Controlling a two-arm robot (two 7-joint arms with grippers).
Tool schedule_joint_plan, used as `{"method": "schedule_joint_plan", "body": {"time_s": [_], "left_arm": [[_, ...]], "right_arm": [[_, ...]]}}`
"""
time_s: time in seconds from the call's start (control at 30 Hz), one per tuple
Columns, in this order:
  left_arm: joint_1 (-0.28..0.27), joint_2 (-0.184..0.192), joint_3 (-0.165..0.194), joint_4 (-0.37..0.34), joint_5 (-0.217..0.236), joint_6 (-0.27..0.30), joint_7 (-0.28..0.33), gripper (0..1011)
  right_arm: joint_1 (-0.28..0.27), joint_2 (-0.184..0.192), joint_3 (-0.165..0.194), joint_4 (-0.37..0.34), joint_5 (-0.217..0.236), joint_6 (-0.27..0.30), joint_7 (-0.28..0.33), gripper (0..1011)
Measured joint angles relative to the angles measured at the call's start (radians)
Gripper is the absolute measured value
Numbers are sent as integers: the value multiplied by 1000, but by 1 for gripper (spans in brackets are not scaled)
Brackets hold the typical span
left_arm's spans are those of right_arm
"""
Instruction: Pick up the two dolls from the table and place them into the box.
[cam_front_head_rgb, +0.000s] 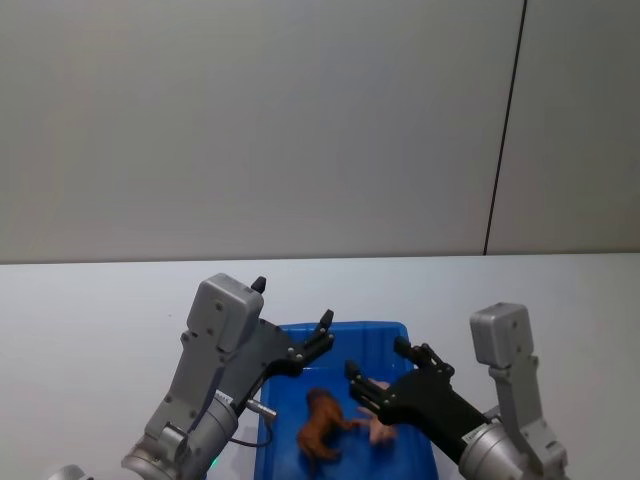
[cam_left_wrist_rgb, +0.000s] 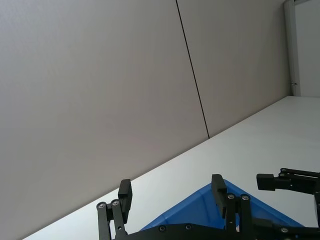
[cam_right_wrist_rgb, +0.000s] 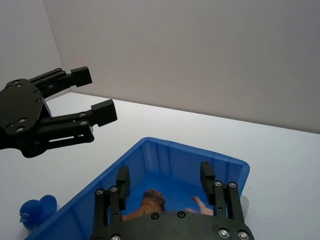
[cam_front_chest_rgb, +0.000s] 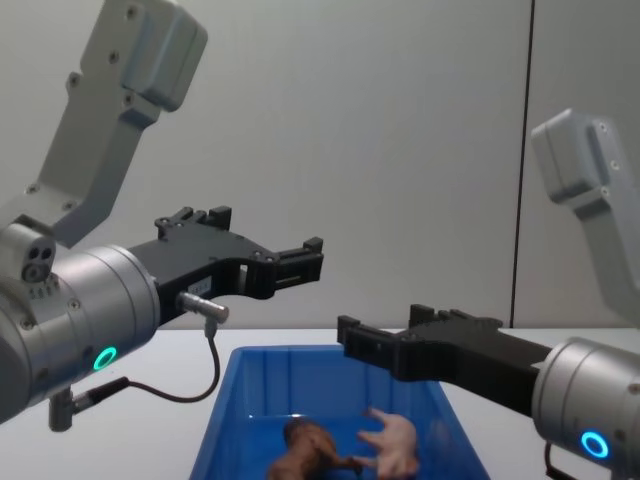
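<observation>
The brown doll lies on the floor of the blue box, and the pink doll lies just beside it on the right; the two seem to touch. The box stands on the white bench, near to the robot. Your left claw hangs above the far left corner of the box, with fingers apart and nothing between them. Your right claw hangs over the right part of the box, above the pink doll, its fingers also apart and empty.

Left doll just beside right doll, both inside box on table
</observation>
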Motion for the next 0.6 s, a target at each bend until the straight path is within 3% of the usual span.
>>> {"method": "schedule_joint_plan", "body": {"time_s": [0.23,0.6], "left_arm": [[0,0,0,0,0,0,0,1001],[0,0,0,0,0,0,0,1001]], "right_arm": [[-7,1,1,-8,-1,0,-42,1001],[-72,30,12,-90,-9,-1,-172,1001]]}}
